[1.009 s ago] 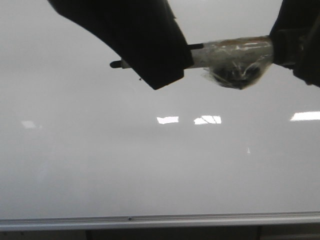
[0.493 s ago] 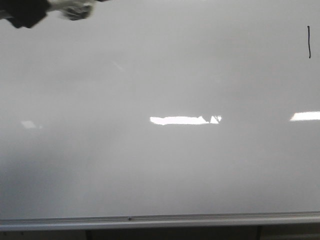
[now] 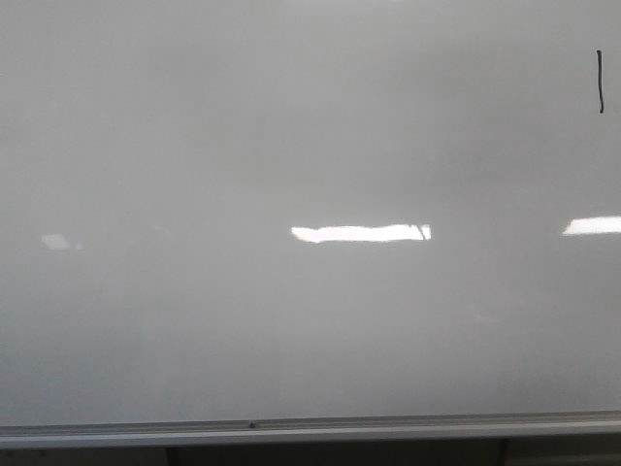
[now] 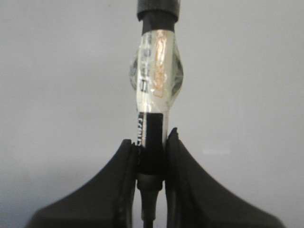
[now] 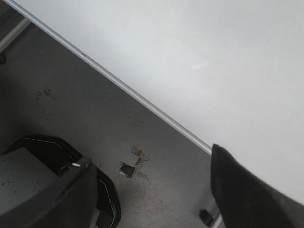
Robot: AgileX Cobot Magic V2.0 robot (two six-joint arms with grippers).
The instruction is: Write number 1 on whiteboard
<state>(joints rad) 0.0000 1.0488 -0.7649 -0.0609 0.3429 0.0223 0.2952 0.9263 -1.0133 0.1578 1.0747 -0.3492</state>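
**The 1 stands on the board**

The 1 is a thin black vertical stroke near the upper right edge of the board. The left tool is closed narrow around a marker wrapped in clear tape. The right tool is wide, holding nothing, above the floor.

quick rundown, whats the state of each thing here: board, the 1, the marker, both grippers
whiteboard: upright, bare apart from one mark and light reflections
number 1: drawn, a short black vertical stroke near the board's upper right edge
marker: clamped in the left gripper, tape wrapped around its barrel
left gripper: shut on the marker
right gripper: open, holding nothing, over the floor beside the board's rail
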